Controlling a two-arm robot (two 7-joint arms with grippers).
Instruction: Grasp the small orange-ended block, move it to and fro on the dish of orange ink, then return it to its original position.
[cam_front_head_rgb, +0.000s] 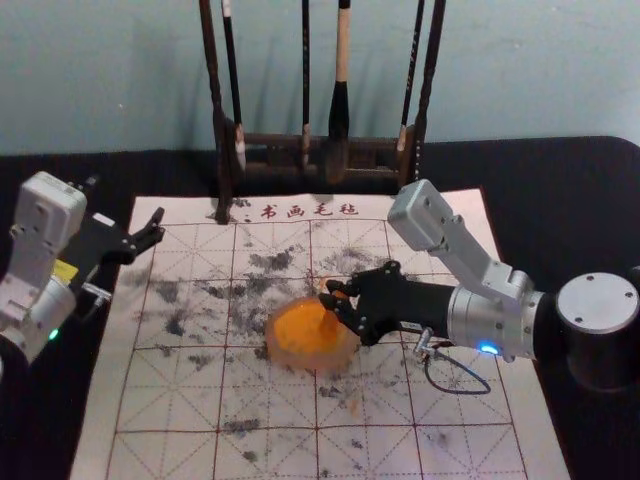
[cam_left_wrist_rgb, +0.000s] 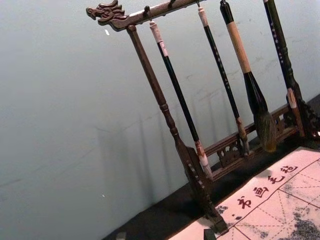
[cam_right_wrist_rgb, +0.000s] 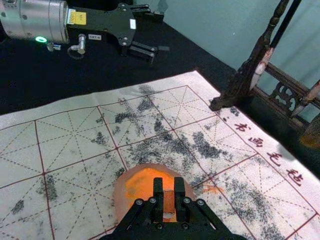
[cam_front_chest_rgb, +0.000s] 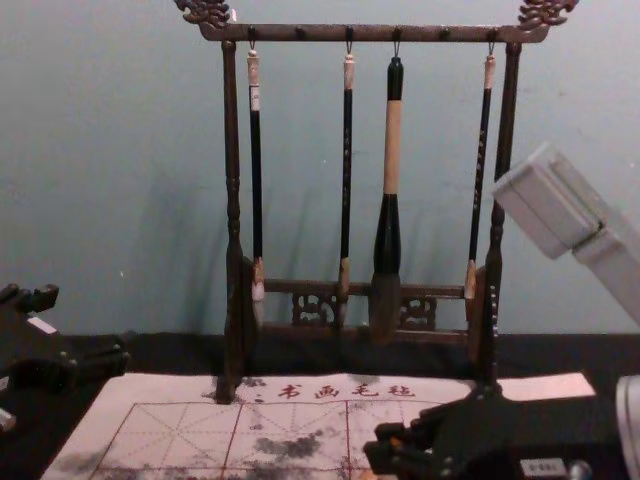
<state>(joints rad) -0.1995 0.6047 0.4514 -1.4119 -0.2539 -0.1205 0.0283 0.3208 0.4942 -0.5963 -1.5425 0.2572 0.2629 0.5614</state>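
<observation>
While reaching in low from the right side of the dish (cam_front_head_rgb: 343, 356), has the right claw (cam_front_head_rgb: 330, 293) over the right part of its orange ink (cam_right_wrist_rgb: 136, 186). Closed down on the small block (cam_right_wrist_rgb: 169, 202), with both dark fingers pressed against opposite sides and with just the block's width between them. Shows orange on the block, with a paler bit at one end, right above the dish; hard to tell from here whether touching the ink or just clear of it. Well apart from the dish, off to its left and farther back, holds out the left claw (cam_front_head_rgb: 158, 226) by the left edge of the mat, spread wide and empty. Under the dish, spreads a pale gridded mat (cam_front_head_rgb: 180, 405) with dark smudges all about, and with a small orange smear (cam_right_wrist_rgb: 211, 189) just behind the dish. Farther behind the dish, has red characters (cam_front_head_rgb: 310, 211) along the mat's back edge, then a dark wooden rack (cam_front_chest_rgb: 375, 34) upright on the black-covered table (cam_front_head_rgb: 530, 172), with four brushes (cam_front_chest_rgb: 347, 150) hanging from its top bar.
</observation>
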